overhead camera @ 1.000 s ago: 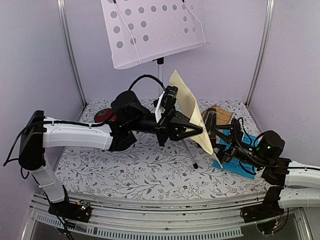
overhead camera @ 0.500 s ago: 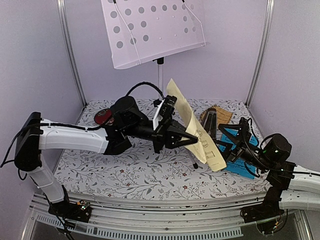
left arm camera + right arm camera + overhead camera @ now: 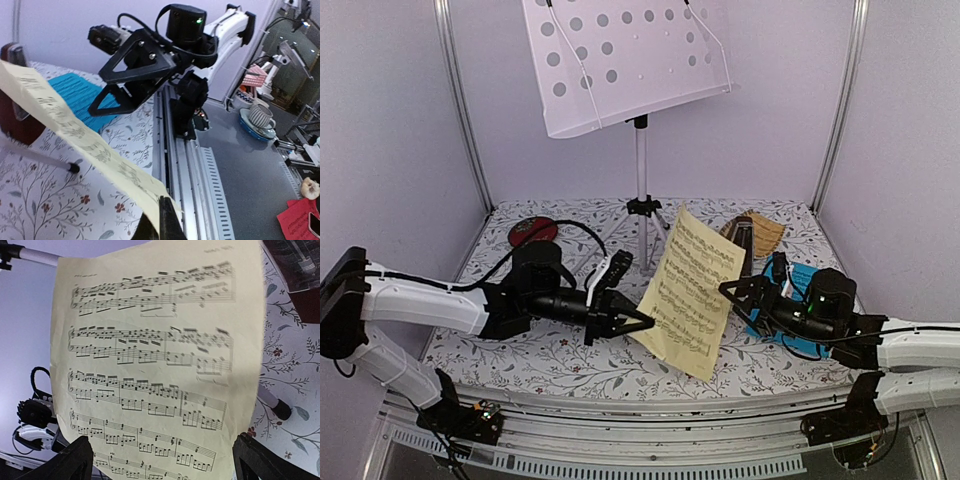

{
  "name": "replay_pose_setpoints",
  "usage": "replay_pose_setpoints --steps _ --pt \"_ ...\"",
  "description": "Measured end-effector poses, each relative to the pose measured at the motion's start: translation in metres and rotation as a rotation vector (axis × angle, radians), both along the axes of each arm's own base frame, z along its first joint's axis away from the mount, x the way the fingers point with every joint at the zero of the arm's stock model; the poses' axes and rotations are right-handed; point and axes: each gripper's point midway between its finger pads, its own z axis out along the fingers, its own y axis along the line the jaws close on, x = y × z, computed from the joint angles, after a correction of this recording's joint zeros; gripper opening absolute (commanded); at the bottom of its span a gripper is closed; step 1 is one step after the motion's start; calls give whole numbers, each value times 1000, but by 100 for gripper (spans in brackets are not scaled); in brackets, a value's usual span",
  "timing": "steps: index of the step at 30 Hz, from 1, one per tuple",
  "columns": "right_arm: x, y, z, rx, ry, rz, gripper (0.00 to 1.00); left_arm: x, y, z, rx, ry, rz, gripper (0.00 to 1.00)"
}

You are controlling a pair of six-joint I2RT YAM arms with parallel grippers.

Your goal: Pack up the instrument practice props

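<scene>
Gripped the cream music sheet (image 3: 688, 292) at its lower left edge with the left pincer (image 3: 638, 325), clamped tight on the paper. Held it up over the front half of the worktop (image 3: 570, 360), tilted, with the printed staves turned toward the right arm. Could not tell whether its bottom corner touched the floral cloth. Spread the right pincer (image 3: 740, 300) wide with nothing in it, just beside the sheet's right edge and facing the page, which filled the gap between the fingers (image 3: 75, 460) in the right wrist view. Could not tell whether those fingers touched the paper. Found the blue music sheet (image 3: 798, 282) flat on the worktop under the right arm. Saw the dark brown metronome (image 3: 744, 243) upright behind the cream sheet's top right corner. Noted the silver music stand (image 3: 641, 170) upright at the back centre, white perforated desk (image 3: 630, 60) high above both arms, and a red round object (image 3: 532, 232) at the back left.
</scene>
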Motion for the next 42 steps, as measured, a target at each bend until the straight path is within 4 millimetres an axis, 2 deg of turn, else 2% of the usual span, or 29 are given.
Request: replay_pose_setpoints --steps 4,9,16,19,24,27,33,42 --pt "8 10 -19 -83 -7 18 99 16 17 -19 48 36 109 0" --pt "17 21 -40 -139 -24 40 99 39 31 -30 64 67 231 0" --pt "22 34 -58 -148 -27 76 100 53 43 -38 58 99 313 0" --pt "26 43 -62 -146 -6 92 98 56 47 -36 36 110 329 0" --pt "34 63 -53 -68 23 120 96 57 49 -24 -20 137 327 0" --pt "36 72 -57 -40 43 138 95 55 49 -16 -65 164 314 0" --pt "34 80 -70 -6 95 168 95 49 51 -6 -131 215 294 0" --pt "32 95 -59 91 108 223 94 46 52 10 -201 246 276 0"
